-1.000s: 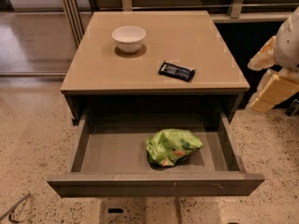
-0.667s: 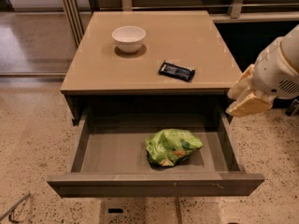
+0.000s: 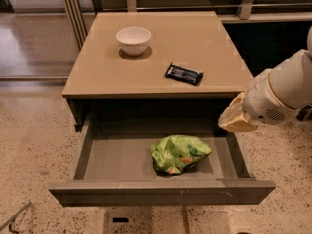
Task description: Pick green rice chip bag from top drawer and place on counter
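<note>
I am looking down from the front at a square tan counter [image 3: 97,77] on a grey-brown cabinet that stands on a speckled floor [image 3: 34,145].

A white bowl [image 3: 133,40] sits upright left of centre, toward the counter's back edge. A small flat black wrapper [image 3: 184,74] lies to its right, near the middle of the counter and closer to the front edge. It is well apart from the bowl.

The top drawer [image 3: 161,191] is pulled out toward me below the counter's front edge, with its plain front nearest the camera. The green chip bag [image 3: 179,153] lies inside it, right of centre and close to the front wall. The bag is crumpled, with a patch of orange and white print showing.

The white arm [image 3: 282,91] comes in from the right edge of the view. Its tan gripper [image 3: 235,119] hangs just beside the counter's front right corner, over the drawer's right wall and apart from the bag. I cannot tell whether the gripper is spread or pressed together.
</note>
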You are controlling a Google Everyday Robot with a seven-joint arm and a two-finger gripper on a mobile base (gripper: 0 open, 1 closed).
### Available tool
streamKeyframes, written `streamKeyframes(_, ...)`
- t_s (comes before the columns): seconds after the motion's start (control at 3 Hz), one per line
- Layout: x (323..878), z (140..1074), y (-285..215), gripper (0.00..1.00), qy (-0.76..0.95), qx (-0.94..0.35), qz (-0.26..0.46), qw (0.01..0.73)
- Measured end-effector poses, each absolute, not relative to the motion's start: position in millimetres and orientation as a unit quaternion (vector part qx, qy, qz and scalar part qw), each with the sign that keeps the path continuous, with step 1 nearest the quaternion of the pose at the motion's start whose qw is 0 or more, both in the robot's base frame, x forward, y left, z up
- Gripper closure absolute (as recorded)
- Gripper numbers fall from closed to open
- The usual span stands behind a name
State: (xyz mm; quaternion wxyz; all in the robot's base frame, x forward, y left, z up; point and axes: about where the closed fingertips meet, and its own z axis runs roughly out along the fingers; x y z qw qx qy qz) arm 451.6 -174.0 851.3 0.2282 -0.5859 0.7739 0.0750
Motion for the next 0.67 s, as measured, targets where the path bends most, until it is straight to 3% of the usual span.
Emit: streamKeyframes(0.67,451,837,-177,1.0,0.765,-0.598,0.054,0.23)
